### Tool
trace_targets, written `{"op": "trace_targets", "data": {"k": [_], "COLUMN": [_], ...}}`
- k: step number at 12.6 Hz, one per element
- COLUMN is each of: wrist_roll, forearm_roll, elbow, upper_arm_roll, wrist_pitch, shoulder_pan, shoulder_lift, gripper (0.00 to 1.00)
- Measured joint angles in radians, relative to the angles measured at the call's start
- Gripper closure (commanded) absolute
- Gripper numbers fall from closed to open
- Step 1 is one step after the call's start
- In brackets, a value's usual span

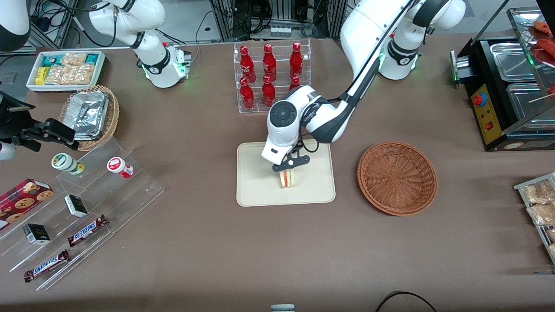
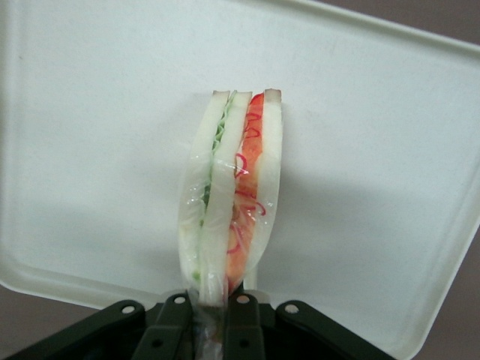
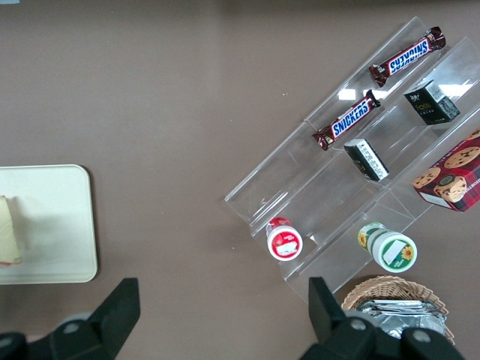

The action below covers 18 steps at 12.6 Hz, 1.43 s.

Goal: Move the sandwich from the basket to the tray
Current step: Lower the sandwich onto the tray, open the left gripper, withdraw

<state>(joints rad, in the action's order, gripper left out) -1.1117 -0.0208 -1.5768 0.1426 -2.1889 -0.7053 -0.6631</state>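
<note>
The sandwich (image 1: pixel 287 178), a pale wedge with red and green filling in clear wrap, stands on the cream-beige tray (image 1: pixel 256 190). My left gripper (image 1: pixel 289 166) hangs just over it, its fingers (image 2: pixel 171 330) shut on the wrap at the sandwich's (image 2: pixel 232 195) top edge, over the tray (image 2: pixel 90 150). The reddish-brown wicker basket (image 1: pixel 397 177) sits empty beside the tray, toward the working arm's end of the table. The sandwich's edge (image 3: pixel 9 229) also shows in the right wrist view on the tray (image 3: pixel 52 225).
A clear rack of red bottles (image 1: pixel 271 73) stands farther from the front camera than the tray. A tan basket with foil trays (image 1: pixel 91 115), a white bin of snacks (image 1: pixel 65 69) and an acrylic step shelf with snacks (image 1: pixel 78 208) lie toward the parked arm's end. A black food warmer (image 1: pixel 507 91) stands at the working arm's end.
</note>
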Motion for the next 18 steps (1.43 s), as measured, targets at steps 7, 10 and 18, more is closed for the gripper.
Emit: {"op": "trace_targets", "data": {"k": [7, 10, 18], "wrist_roll": [-0.041, -0.041, 0.216], "forearm_roll": [-0.052, -0.095, -0.086], "elbow": [0.054, 0.109, 0.103], "upper_arm_roll": [-0.006, -0.013, -0.020], "wrist_pitch": [0.023, 0.148, 0.437], "shoulder_pan": [-0.003, 0.000, 0.169], "shoulder_lift": [-0.019, 0.022, 0.187], "gripper": [0.00, 0.00, 0.00]}}
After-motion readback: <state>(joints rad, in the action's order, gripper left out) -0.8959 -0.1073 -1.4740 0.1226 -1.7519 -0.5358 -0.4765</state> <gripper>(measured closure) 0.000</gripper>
